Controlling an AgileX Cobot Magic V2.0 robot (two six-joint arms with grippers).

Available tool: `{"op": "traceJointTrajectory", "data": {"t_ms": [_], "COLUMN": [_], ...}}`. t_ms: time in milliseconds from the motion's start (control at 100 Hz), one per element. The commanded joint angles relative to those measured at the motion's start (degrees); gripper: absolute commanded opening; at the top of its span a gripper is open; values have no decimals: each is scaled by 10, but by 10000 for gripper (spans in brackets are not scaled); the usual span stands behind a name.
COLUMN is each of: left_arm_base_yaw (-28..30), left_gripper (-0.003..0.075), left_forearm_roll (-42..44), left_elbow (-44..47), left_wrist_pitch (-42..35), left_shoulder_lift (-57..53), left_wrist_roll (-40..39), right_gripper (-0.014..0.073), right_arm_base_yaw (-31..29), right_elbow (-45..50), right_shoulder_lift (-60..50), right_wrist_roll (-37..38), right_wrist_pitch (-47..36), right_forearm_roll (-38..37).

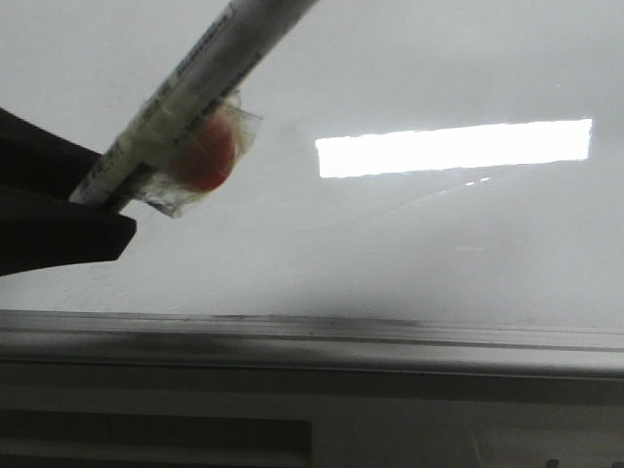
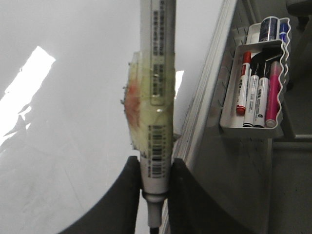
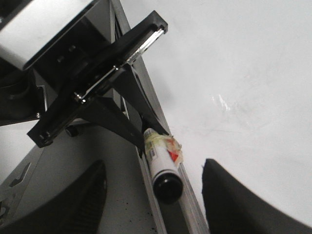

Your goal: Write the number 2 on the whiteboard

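Observation:
The whiteboard (image 1: pixel 439 253) fills the front view, glossy white-grey with a grey bottom rail (image 1: pixel 312 331). No black number 2 shows on it in any view. My left gripper (image 1: pixel 102 190) is shut on a white marker (image 1: pixel 205 63) that has yellowish tape and a red patch (image 1: pixel 207 156) around its barrel. In the left wrist view the fingers (image 2: pixel 127 195) clamp the marker (image 2: pixel 157 73) near its narrow neck, beside the board (image 2: pixel 63 146). My right gripper (image 3: pixel 155 168) is open and empty, above the rail, with the marker's black end (image 3: pixel 167 187) beyond it.
A bright rectangular light reflection (image 1: pixel 453 148) lies on the board. A white tray (image 2: pixel 229 122) with several markers hangs beside the board's edge. The left arm's black gripper body (image 3: pixel 97 92) stands close ahead of my right gripper.

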Motion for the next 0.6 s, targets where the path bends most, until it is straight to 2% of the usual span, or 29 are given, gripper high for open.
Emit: {"op": "traceJointTrajectory", "data": {"t_ms": [0, 120, 170, 310, 430, 590], "left_arm_base_yaw": [-3, -3, -3, -3, -3, -3], "left_gripper": [-19, -19, -19, -19, -19, -1], "left_forearm_roll": [-4, -4, -4, 2, 16, 16], "left_elbow": [-16, -16, -16, -16, -16, -16], "left_wrist_pitch": [-51, -50, -49, -45, -34, -25], "left_shoulder_lift": [-6, -6, -6, -6, -6, -7], "left_wrist_roll": [-4, -4, -4, -4, -4, -4], "right_gripper": [388, 384, 351, 160, -76, -76], "right_arm_base_yaw": [1, 1, 1, 1, 1, 1], "right_elbow": [-25, -25, -25, -25, -25, -25], "right_shoulder_lift": [16, 34, 36, 39, 39, 39], "right_wrist_roll": [-8, -8, -8, -8, -8, -8], "right_wrist_pitch": [-41, -46, -47, -47, -48, -47], "right_forearm_roll": [-2, -2, -2, -2, -2, -2]}}
